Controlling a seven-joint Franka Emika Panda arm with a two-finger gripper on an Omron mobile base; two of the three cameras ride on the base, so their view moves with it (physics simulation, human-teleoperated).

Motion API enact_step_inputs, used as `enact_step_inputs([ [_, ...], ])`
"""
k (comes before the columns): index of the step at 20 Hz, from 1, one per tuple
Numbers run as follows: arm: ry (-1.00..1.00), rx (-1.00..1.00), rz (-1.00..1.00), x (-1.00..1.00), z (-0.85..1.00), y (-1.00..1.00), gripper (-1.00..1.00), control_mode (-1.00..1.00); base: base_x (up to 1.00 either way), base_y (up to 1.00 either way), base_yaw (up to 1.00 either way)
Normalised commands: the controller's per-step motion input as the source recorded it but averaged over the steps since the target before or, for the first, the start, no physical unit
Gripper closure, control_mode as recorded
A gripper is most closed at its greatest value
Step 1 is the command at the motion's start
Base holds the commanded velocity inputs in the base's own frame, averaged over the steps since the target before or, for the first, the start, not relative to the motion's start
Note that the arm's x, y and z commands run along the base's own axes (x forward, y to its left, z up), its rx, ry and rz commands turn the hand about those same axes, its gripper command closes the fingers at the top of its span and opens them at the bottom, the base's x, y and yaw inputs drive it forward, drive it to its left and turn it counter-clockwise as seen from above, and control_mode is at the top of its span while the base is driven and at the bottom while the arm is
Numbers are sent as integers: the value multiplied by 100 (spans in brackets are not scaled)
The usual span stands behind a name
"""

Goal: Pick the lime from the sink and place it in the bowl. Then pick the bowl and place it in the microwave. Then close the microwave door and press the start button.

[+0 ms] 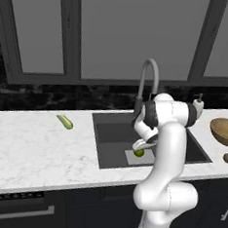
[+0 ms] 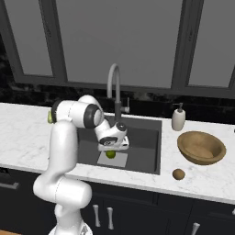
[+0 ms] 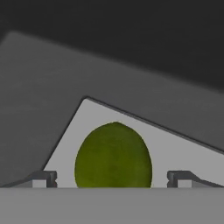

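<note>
In the hand view the gripper (image 3: 113,178) stands spread wide, one dark fingertip (image 3: 43,178) at the lower left and the other at the lower right, with the lime (image 3: 113,155) low in the centre between them and touching neither. The lime rests on the light grey mat (image 3: 175,151), which lies on the dark floor of the sink (image 3: 39,96).

In the left base view the gripper (image 1: 141,148) hangs low over the sink (image 1: 114,130) at centre frame, just above the lime (image 1: 139,153).

In the right base view the lime (image 2: 110,154) sits on the mat just left of centre, the faucet (image 2: 114,87) rises behind it, and the bowl (image 2: 201,147) stands on the counter (image 2: 193,179) at the right, with a small brown fruit (image 2: 178,174) below it and a soap dispenser (image 2: 178,118) above it.
</note>
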Motion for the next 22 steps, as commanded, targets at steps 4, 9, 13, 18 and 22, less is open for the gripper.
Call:
enact_step_inputs([
  [4, 0, 0, 0, 17, -29, 6, -100, -100, 0, 0, 0],
  [9, 0, 0, 0, 4, -38, 0, -100, -100, 0, 0, 0],
  [13, 0, 0, 0, 0, -36, 0, -100, -100, 0, 0, 0],
  [18, 0, 0, 0, 0, -24, 1, 100, -100, 0, 0, 0],
  [22, 0, 0, 0, -33, 1, -1, 100, -100, 0, 0, 0],
])
